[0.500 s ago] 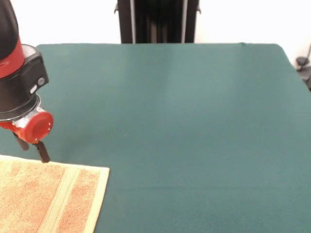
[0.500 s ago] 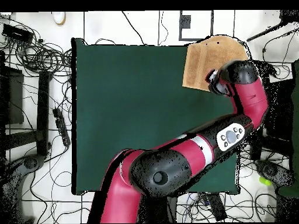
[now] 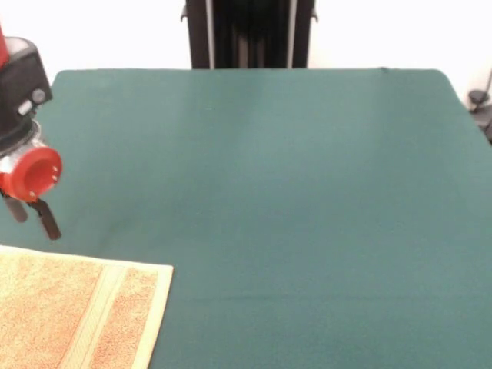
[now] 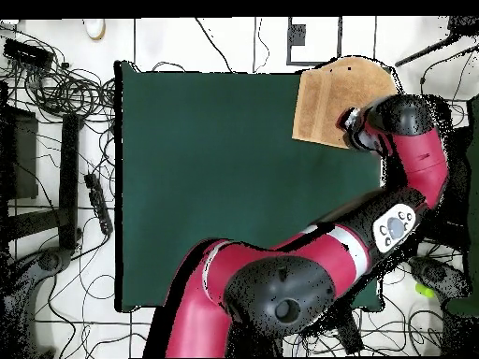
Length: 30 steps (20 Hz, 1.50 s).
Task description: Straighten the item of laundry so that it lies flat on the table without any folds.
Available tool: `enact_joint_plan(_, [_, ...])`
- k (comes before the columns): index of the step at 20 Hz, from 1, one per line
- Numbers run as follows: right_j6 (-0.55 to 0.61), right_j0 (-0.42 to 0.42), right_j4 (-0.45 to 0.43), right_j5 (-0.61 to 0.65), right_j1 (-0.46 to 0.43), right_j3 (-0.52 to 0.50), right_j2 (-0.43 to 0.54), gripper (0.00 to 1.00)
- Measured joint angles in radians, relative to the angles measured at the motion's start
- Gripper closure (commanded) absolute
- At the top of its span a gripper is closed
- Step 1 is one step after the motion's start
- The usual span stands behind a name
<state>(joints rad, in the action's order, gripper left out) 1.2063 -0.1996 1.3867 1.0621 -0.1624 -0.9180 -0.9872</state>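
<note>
The orange-tan towel (image 3: 69,315) lies flat at the near left corner of the green table (image 3: 292,192), with its paler stripe running near its right edge; it runs out of the picture at the left and bottom. In the overhead view the towel (image 4: 327,98) sits at the table's (image 4: 206,168) top right corner. My gripper (image 3: 32,217) hangs above the towel near its far edge, open and empty, not touching the towel. In the overhead view the gripper (image 4: 352,122) is at the towel's lower right edge, mostly hidden by the wrist.
My red arm (image 4: 412,187) curves along the table's right side in the overhead view. Cables and stands (image 4: 65,93) lie on the floor around the table. A dark pedestal (image 3: 250,34) stands behind the table's far edge.
My gripper has lifted and moved left in the front view. The arm has swung outward toward the table's side. The towel has not moved.
</note>
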Motion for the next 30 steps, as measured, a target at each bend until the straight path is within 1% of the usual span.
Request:
enact_joint_plan(6, [0.000, -0.044, -0.072, -0.057, 0.042, 0.030, 0.044, 0.00])
enact_joint_plan(10, [0.000, -0.079, -0.112, -0.091, 0.042, 0.080, 0.069, 0.00])
enact_joint_plan(13, [0.000, -0.091, -0.131, -0.148, 0.037, 0.107, 0.094, 0.00])
enact_joint_plan(14, [0.000, -0.090, -0.134, -0.161, 0.036, 0.110, 0.098, 0.00])
enact_joint_plan(15, [0.001, -0.086, -0.144, -0.205, 0.029, 0.120, 0.110, 0.00])
enact_joint_plan(22, [0.042, -0.055, -0.179, -0.305, -0.001, 0.152, 0.117, 0.00])
enact_joint_plan(30, [0.202, 0.012, -0.237, -0.320, -0.041, 0.185, 0.117, 0.00])
